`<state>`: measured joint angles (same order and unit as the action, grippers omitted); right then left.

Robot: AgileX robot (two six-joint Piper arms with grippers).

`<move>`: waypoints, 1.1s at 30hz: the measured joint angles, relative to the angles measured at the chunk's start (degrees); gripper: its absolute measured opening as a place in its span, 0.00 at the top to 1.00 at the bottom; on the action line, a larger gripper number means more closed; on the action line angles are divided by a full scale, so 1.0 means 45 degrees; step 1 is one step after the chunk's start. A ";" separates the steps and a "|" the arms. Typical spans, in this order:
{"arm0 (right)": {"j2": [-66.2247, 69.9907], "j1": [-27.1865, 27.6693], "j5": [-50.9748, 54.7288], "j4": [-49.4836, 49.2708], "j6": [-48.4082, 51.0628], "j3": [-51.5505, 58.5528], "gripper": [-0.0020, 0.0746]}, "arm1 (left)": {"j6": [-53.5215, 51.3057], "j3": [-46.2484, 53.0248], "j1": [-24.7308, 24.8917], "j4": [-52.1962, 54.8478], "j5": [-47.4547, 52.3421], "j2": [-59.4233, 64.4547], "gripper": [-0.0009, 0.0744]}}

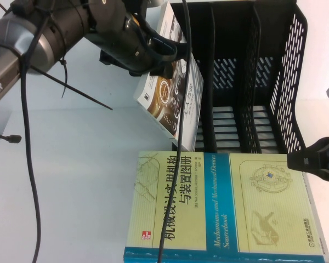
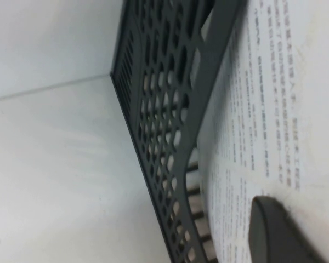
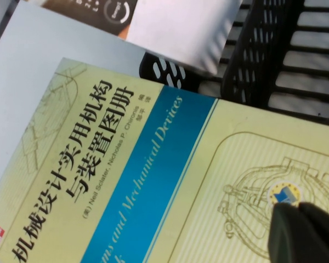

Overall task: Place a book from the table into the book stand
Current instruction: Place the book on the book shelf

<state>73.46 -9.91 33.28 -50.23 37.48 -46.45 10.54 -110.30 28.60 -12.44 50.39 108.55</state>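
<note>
Book: white paperback (image 1: 172, 93) held tilted in the air at the far side of the desk, its lower edge just beside the leftmost wall of the book stand (image 1: 247, 82) — already in the leftmost slot.
Left gripper: (image 1: 172, 49) clenched on the book's upper part.
Right gripper: (image 1: 318, 159) hovers near the right edge, above the large yellow-green book (image 1: 225, 213); it is clenched.
Risk — catching: the tilted book's corner could strike the stand's wall and miss the slot.
Risk — shoving: that push could slide the light stand across the table (image 1: 71, 181).
Risk — slipping: a one-edge grip lets the book swing or drop.
</note>
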 joint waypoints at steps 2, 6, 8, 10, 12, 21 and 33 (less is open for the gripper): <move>0.0000 0.0000 0.0000 -0.0020 0.0000 0.0000 0.98 | 0.0000 0.0000 0.0000 0.0060 -0.0231 0.0024 0.85; 0.0000 0.0000 0.0000 -0.0027 0.0000 0.0000 0.98 | 0.0000 -0.0020 0.0000 -0.0047 -0.0353 0.0185 0.85; 0.0000 0.0000 0.0000 -0.0048 0.0000 0.0000 0.98 | -0.0052 -0.0020 0.0000 -0.0153 -0.0329 0.0322 0.85; 0.0000 0.0000 0.0059 -0.0048 0.0000 0.0000 0.98 | -0.0143 -0.0020 0.0000 -0.0262 -0.0273 0.0505 0.85; 0.0000 0.0000 0.0109 -0.0048 0.0000 0.0000 0.98 | -0.0243 -0.0020 0.0000 -0.0290 -0.0219 0.0634 0.85; 0.0022 0.0000 0.0187 -0.0048 0.0179 0.0000 0.98 | -0.0363 -0.0045 0.0000 -0.0443 -0.0486 0.0782 0.78; 0.1211 0.0000 0.0402 -0.0048 0.0984 0.0000 0.98 | -0.0749 -0.0519 0.0000 -0.0515 -0.1445 0.0782 0.49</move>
<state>78.91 -9.91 35.08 -50.45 41.91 -46.45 7.17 -112.64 28.60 -14.76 43.89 112.07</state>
